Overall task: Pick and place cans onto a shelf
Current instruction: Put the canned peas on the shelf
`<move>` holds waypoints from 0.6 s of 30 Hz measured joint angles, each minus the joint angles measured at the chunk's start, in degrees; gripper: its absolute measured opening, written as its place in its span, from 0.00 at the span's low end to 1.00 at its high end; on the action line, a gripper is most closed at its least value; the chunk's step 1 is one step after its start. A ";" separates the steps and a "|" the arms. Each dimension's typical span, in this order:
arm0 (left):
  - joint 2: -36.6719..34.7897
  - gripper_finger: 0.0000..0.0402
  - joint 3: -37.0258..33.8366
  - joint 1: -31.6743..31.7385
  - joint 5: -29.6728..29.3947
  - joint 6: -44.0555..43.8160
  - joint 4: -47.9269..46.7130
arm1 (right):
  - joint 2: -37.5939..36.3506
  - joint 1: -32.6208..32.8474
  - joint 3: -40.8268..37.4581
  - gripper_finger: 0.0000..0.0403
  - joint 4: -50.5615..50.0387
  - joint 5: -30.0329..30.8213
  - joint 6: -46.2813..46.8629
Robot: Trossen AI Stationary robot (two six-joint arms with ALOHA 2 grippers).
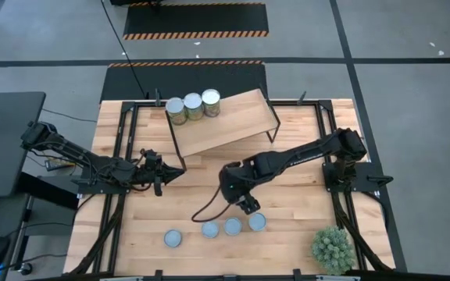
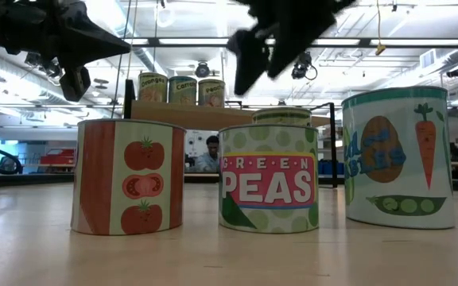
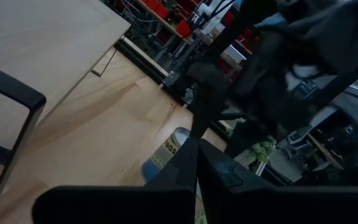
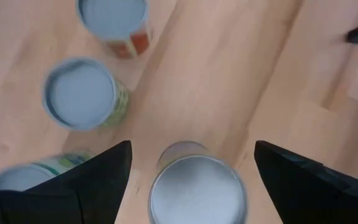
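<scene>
Cans sit in two groups in the high view: three cans (image 1: 193, 106) stand in a row on the far left corner of the shelf (image 1: 229, 123), and four more (image 1: 213, 229) stand in a loose line on the worktop (image 1: 295, 195) near its front edge. The right gripper (image 1: 248, 206) hangs just above another can behind that line, its jaws spread wide. The left gripper (image 1: 157, 175), jaws pressed together and holding nothing, sits beside the shelf's near left leg. A spiky green plant ball (image 1: 333, 249) rests at the front right corner.

From the low view, a tomato can (image 2: 128, 176), a green peas can (image 2: 269, 178) and a carrot-and-pea can (image 2: 399, 158) stand up front, with the shelf's three cans (image 2: 183, 90) behind.

Looking from the left wrist, one can (image 3: 169, 154) shows beyond the closed fingers.

Seen from the right wrist, a can top (image 4: 197, 190) lies between the spread fingers (image 4: 101, 180), untouched, with three others (image 4: 82, 93) nearby.
</scene>
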 joint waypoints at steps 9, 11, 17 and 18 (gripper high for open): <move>-0.02 0.04 0.00 -0.01 1.58 -0.39 -0.09 | 0.02 -0.24 -5.99 0.86 2.20 2.83 -5.30; -0.02 0.04 0.00 -0.01 1.60 -0.42 -0.16 | 0.02 -0.26 -6.41 0.86 2.59 2.57 -6.47; -0.02 0.04 0.00 0.00 1.60 -0.44 -0.18 | 0.00 -1.25 -8.36 0.86 3.27 2.27 -7.54; 0.00 0.04 0.00 -0.01 1.60 -0.42 -0.22 | 0.00 -1.40 -8.77 0.86 3.28 2.27 -7.62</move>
